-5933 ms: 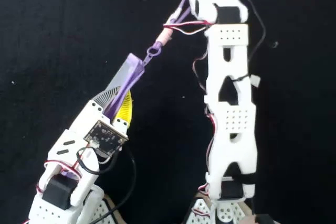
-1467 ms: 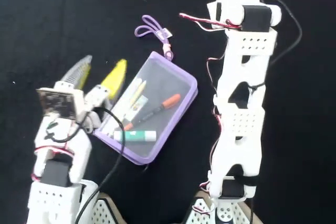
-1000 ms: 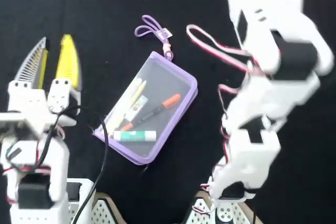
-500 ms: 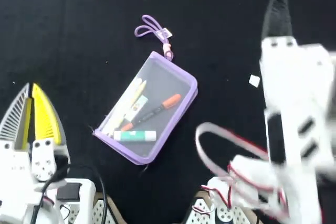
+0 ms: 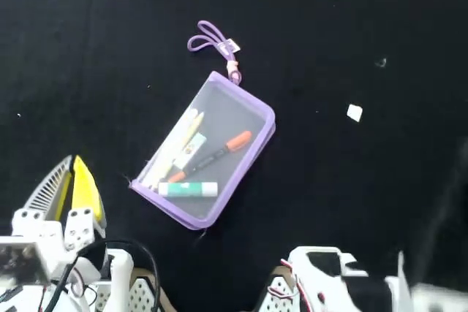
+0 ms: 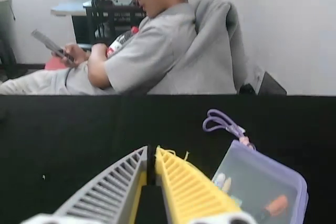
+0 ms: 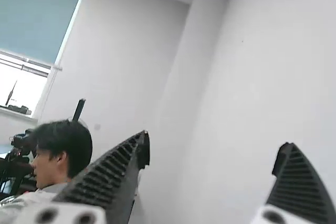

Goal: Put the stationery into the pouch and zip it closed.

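Judging task approx. done: seeing pouch (image 5: 208,155) flat on table (image 5: 365,34) centre w/ orange-capped pen (image 5: 219,151), glue stick (image 5: 189,189) & pencils (image 5: 179,140) inside, zip looking shut tho hard to confirm. Finding left gripper (image 5: 74,160) near table's front edge, fingers (image 6: 184,182) together, empty; right gripper (image 7: 215,140) aiming up at a wall (image 7: 210,51), fingers wide apart.

We see the right gripper (image 7: 215,140) tilted up, its 2 black fingers (image 7: 105,182) spread wide against a white wall (image 7: 210,61), window (image 7: 31,24) beside.
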Tool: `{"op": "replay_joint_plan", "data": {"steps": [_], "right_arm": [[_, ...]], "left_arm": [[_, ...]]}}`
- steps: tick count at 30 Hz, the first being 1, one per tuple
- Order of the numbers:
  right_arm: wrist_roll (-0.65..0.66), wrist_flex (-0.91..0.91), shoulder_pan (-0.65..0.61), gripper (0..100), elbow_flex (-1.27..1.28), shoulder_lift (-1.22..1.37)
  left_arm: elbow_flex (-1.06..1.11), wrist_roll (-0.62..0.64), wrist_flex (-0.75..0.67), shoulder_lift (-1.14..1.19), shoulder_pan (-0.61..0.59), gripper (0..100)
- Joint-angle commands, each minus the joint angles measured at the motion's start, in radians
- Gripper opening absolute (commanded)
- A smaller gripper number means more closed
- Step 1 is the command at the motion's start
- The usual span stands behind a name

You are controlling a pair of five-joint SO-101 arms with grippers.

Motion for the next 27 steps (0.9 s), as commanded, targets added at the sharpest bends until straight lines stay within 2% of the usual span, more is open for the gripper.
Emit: {"op": "replay_joint_plan", "data": {"steps": [1,7,13,17,19,23,27], "right_arm": [[-0.005,0.031,0.011,36.7,0.008,-0.058],[-0.005,0.031,0.012,34.2,0.008,-0.157],[-0.005,0.031,0.012,19.1,0.008,-0.225],[-0.005,0.031,0.012,17.3,0.061,-0.242],[-0.005,0.031,0.011,17.3,0.130,-0.259],[-0.005,0.029,0.009,17.1,0.312,-0.329],[-0.005,0.026,0.006,17.0,0.484,-0.427]], "left_arm": [[-0.018,0.002,0.115,0.003,0.001,3],[0.104,0.008,0.170,0.003,-0.005,3],[0.251,0.009,0.054,0.003,0.002,3],[0.377,0.011,-0.040,0.003,0.001,3],[0.452,0.068,-0.083,0.003,0.001,3],[0.565,0.267,-0.144,0.003,-0.001,3],[0.581,0.245,-0.141,0.005,-0.002,3]]}}
